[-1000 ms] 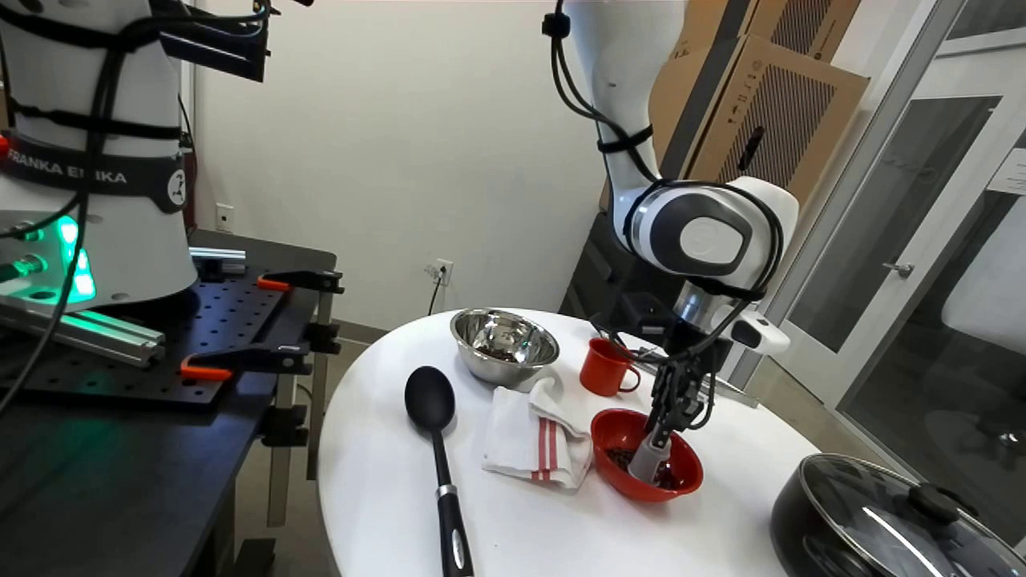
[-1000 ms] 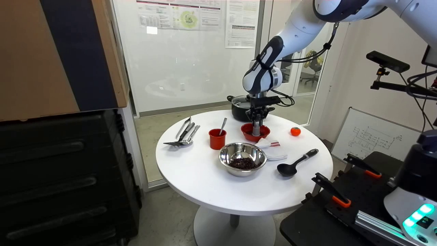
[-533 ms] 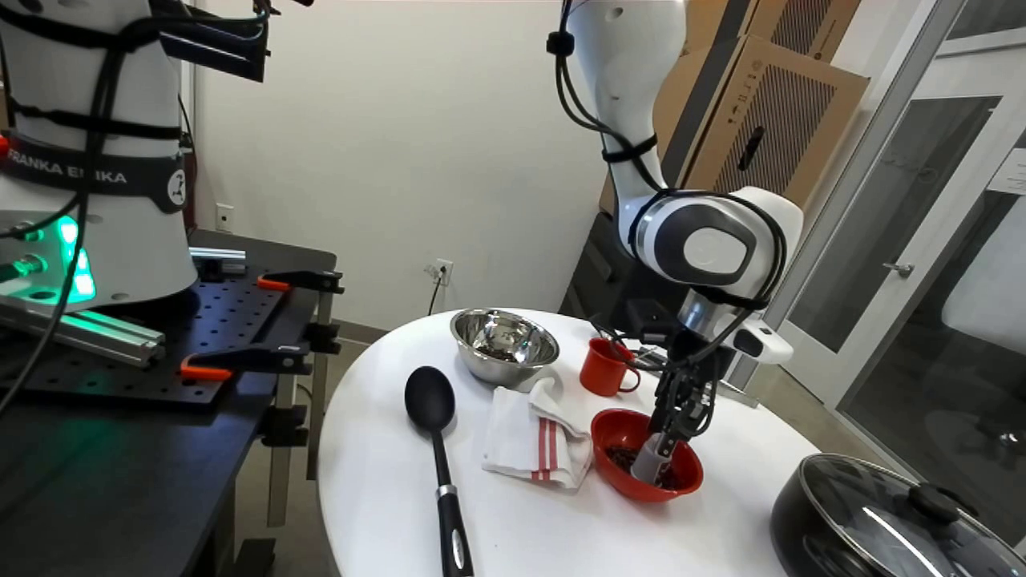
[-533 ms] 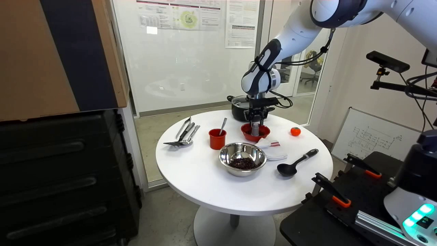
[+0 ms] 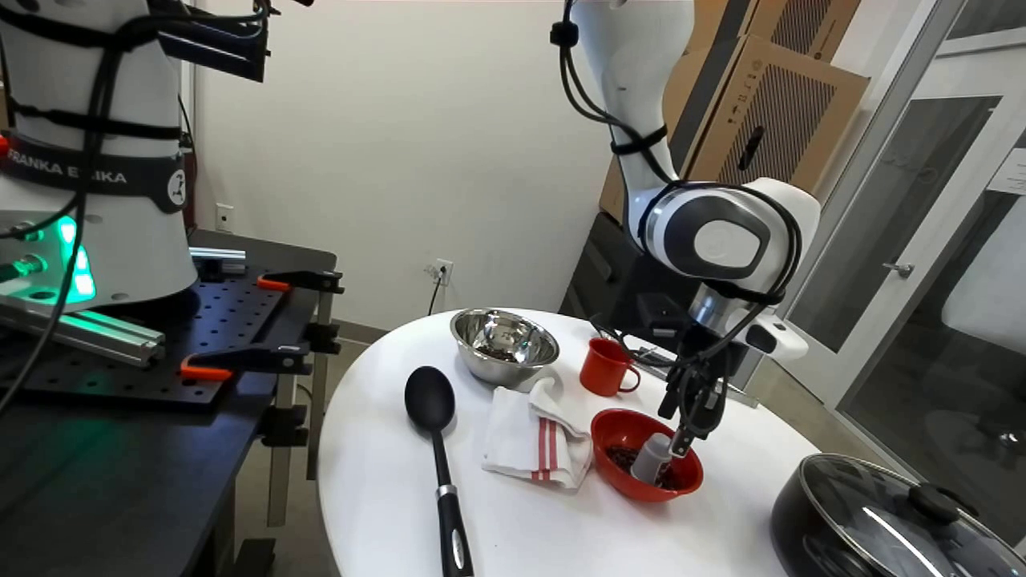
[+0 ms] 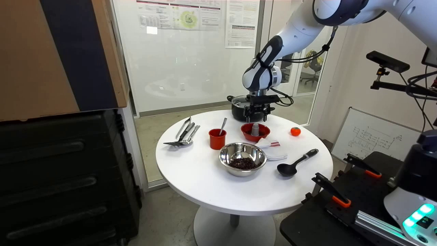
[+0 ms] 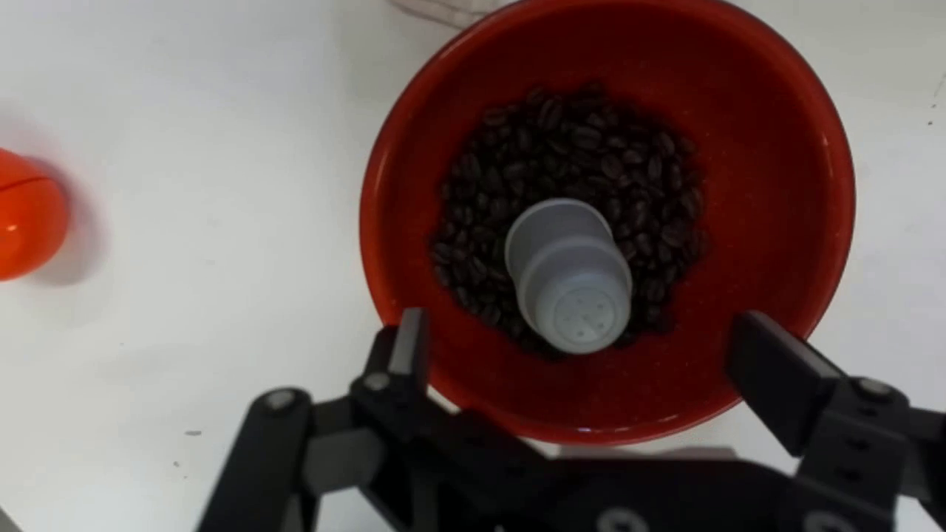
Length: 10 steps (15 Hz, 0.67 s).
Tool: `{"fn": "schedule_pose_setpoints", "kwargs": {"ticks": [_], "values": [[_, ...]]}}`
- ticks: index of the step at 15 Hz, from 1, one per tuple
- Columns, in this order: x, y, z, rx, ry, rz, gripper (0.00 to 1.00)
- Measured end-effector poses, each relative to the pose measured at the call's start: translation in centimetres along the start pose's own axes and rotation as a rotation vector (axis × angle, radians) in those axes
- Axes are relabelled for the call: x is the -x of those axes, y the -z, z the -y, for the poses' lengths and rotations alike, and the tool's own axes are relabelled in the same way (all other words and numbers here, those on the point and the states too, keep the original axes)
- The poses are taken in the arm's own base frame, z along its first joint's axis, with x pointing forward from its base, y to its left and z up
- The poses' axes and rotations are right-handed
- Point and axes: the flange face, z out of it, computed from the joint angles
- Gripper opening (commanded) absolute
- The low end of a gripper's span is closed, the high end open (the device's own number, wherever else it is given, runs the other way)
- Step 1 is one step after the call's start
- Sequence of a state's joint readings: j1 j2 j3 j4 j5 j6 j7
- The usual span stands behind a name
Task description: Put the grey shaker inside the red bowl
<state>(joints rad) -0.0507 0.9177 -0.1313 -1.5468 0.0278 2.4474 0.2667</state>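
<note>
The grey shaker (image 7: 565,258) stands inside the red bowl (image 7: 783,162), tilted a little, with its pale perforated top facing the wrist camera. Dark beans (image 7: 584,148) surround its base on the bowl's floor. Both exterior views show the shaker (image 5: 652,458) (image 6: 255,130) within the bowl (image 5: 641,490) (image 6: 252,138). My gripper (image 7: 580,320) is open, its fingers wide apart on either side of the shaker's line and touching nothing visible. In an exterior view the gripper (image 6: 256,121) hangs just above and behind the bowl, apart from the shaker.
A red mug (image 6: 217,140), a steel bowl (image 6: 240,173) with beans, and a folded towel (image 5: 521,449) stand near the red bowl. A black spoon (image 5: 442,461), a lidded pot (image 5: 809,521), a tomato (image 6: 295,131) and metal utensils (image 6: 184,135) are also on the table.
The gripper was shut on the shaker a second ago. It has opened, let go, and moved up and away from it. The shaker has stayed in the bowl.
</note>
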Motion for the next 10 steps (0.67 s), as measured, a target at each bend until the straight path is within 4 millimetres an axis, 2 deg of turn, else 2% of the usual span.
{"fn": "schedule_pose_setpoints", "kwargs": {"ticks": [4,7,10], "values": [[-0.1,3.1,-1.7,-0.019,-0.004,-0.026,1.0],[0.7,5.4,-3.3,-0.029,-0.002,-0.037,1.0],[2.1,6.2,-4.4,-0.028,-0.002,-0.009,1.0]]}}
